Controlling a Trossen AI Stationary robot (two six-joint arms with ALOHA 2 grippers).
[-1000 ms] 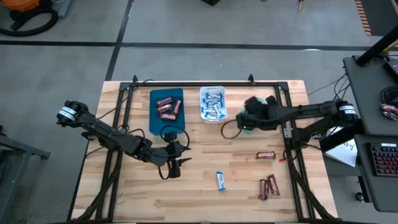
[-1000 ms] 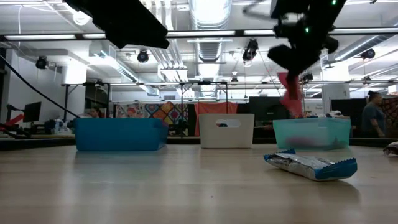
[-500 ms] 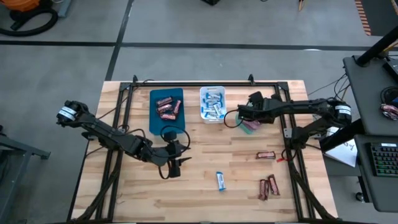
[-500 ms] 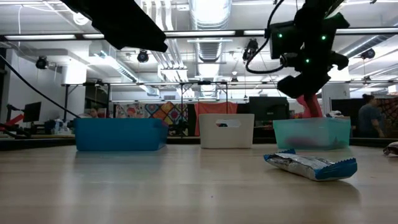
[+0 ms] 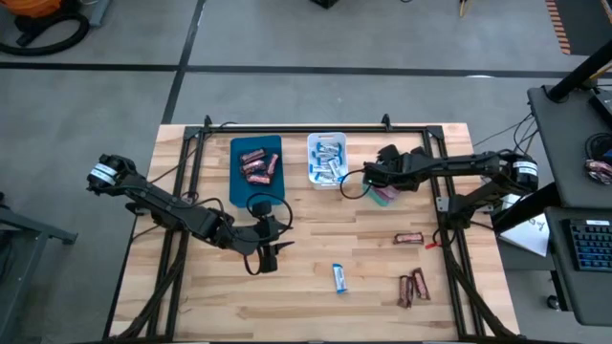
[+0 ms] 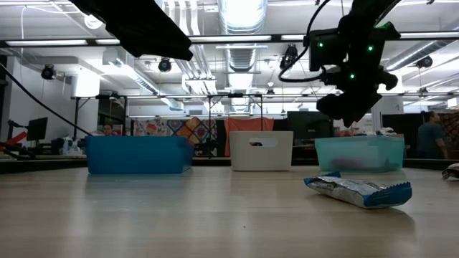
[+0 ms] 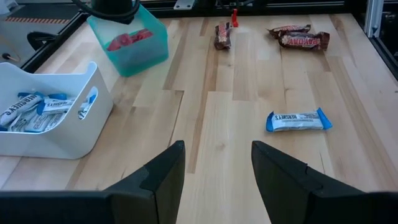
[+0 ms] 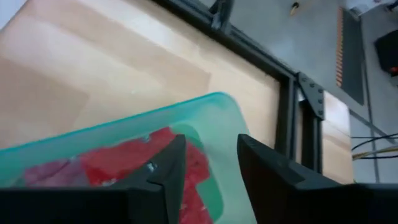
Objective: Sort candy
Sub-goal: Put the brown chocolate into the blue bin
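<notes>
My right gripper (image 8: 208, 167) hangs open just above the green tray (image 5: 386, 193), which holds red packets (image 8: 134, 163); nothing is between its fingers. In the low view it (image 6: 351, 104) is above the tray (image 6: 358, 153). My left gripper (image 7: 217, 167) waits open over the table's middle (image 5: 271, 252), touching nothing. A blue-and-white candy bar (image 5: 339, 277) lies flat on the wood in front of it (image 7: 298, 120). Dark brown bars lie at the right (image 5: 408, 238) and near right (image 5: 413, 287).
A blue tray (image 5: 256, 164) with brown-red bars and a white tray (image 5: 327, 158) with blue-and-white bars stand at the far side, left of the green tray. A black frame (image 5: 440, 205) borders the table. Bare wood lies between the loose candies.
My right gripper has come down toward the green tray carrying a red packet that hung below its fingers, and has let it go; the packet no longer shows under the gripper in the low view.
</notes>
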